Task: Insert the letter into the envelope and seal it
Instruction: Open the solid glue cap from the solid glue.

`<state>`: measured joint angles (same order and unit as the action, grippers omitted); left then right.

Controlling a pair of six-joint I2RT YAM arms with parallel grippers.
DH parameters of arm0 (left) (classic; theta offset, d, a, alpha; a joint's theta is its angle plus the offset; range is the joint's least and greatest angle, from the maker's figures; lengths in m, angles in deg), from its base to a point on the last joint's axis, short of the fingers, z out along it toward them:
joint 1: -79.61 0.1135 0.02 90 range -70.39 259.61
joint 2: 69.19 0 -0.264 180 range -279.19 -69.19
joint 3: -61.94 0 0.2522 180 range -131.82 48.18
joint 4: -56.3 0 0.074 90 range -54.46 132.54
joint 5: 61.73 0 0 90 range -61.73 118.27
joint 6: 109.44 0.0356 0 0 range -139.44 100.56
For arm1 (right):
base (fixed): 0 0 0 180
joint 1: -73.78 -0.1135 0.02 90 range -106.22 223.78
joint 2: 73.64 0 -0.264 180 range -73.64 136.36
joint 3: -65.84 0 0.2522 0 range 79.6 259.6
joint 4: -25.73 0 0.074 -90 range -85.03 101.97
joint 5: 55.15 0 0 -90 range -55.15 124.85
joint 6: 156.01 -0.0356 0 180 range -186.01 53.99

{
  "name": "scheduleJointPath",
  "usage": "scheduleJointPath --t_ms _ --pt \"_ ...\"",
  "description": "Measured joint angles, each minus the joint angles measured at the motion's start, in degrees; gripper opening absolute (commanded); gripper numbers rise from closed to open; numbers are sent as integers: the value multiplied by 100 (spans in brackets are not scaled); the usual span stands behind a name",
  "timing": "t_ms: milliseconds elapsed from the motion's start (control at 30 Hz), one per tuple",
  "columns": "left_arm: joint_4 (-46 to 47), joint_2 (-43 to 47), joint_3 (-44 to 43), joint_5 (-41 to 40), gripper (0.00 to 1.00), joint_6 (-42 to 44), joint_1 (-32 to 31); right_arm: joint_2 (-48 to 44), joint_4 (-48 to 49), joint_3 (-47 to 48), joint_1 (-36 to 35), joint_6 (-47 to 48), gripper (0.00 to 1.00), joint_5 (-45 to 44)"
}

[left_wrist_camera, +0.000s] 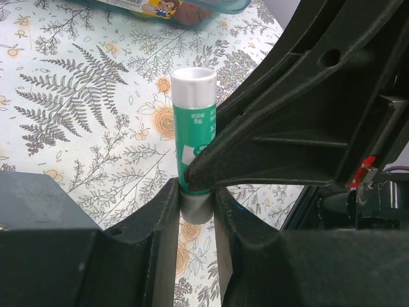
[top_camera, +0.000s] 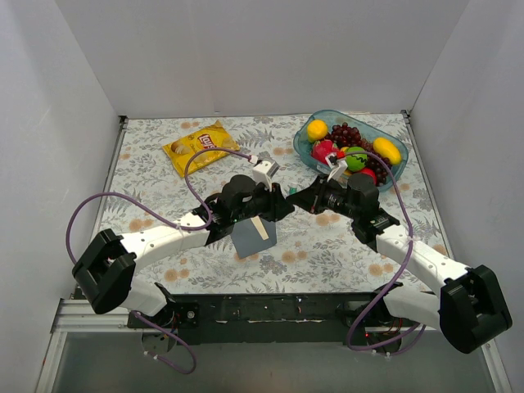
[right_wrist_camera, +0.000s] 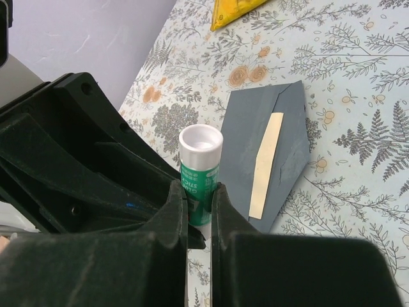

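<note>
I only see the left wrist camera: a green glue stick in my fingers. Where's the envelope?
Observer: The envelope lies flat on the table, close to the glue stick.
Operator: Is the letter in it?
Observer: Only a thin cream strip shows on it, likely the letter.
Operator: What's the black thing across my stick?
Observer: The right gripper, closed on the same stick.

- My right pincer (right_wrist_camera: pixel 199 197) has its fingers pressed against both sides of a green glue stick (right_wrist_camera: pixel 199 176), white end up.
- Just beyond it the envelope (right_wrist_camera: pixel 239 134) lies flat on the tabletop (right_wrist_camera: pixel 364 96), a cream strip (right_wrist_camera: pixel 265 160) running along it.
- A yellow bag (right_wrist_camera: pixel 227 16) pokes in at the top.
</note>
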<state>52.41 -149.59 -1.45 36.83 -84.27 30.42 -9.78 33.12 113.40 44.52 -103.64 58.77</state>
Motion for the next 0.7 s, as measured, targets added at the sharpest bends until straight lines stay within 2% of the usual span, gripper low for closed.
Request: scheduleJointPath --t_ms 300,700 --pt "9 0 20 136 0 -24 26 0 -96 42 -13 37 1 -138" --pt "601 83 461 114 0 -282 9 116 -1106 723 -227 393 1 -754"
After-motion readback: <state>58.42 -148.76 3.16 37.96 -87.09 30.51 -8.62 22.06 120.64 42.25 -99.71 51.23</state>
